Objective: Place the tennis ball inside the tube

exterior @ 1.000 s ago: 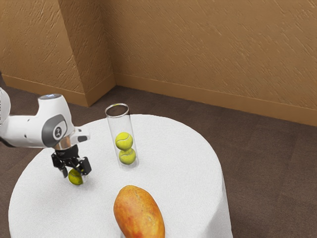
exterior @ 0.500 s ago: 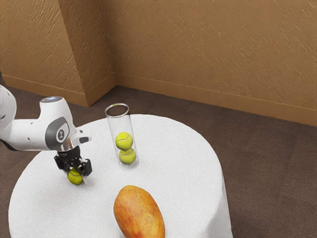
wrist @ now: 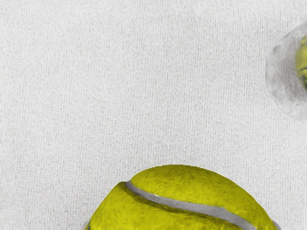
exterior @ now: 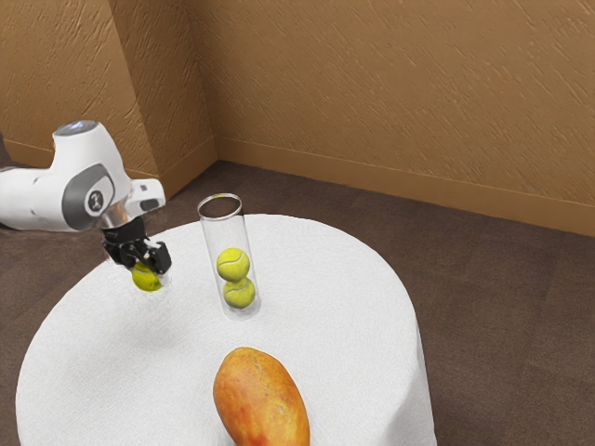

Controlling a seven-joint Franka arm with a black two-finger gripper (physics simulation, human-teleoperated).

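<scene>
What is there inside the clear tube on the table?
Inside the clear tube are two tennis balls, the upper one resting on the lower one. The lower ball's top is partly covered by the upper.

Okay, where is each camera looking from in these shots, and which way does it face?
Exterior view: at the arm's side, looking down over the round white table toward a textured wall; the white arm enters from the view's left, its black gripper shut on a tennis ball.
Wrist view: on the arm's hand, looking down past the held ball at the white tabletop.
Shared: that ball, the white tabletop, and the clear tube with tennis ball inside.
</scene>
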